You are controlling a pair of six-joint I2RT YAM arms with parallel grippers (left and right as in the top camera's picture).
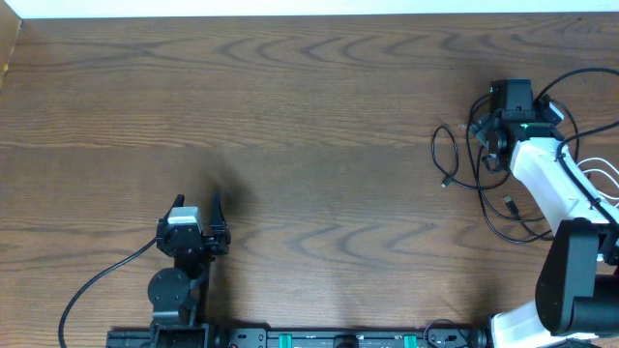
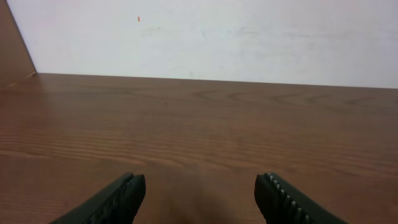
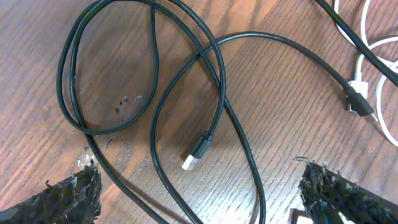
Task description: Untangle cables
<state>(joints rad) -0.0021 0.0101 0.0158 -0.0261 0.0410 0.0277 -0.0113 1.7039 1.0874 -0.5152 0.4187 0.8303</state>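
The thin, flexible black cords (image 3: 219,70) lie looped and crossed over each other on the brown wood-grain table (image 1: 309,116), near its right edge. The right gripper (image 3: 199,180) hangs directly over them, its ragged black padded fingers (image 3: 71,199) spread wide on either side of the loops and holding nothing. One silver-tipped plug end (image 3: 196,155) lies between the fingers. A thin white cord (image 3: 365,25) runs just beyond. The left gripper (image 2: 200,186) is partly open and empty, well apart from the cords
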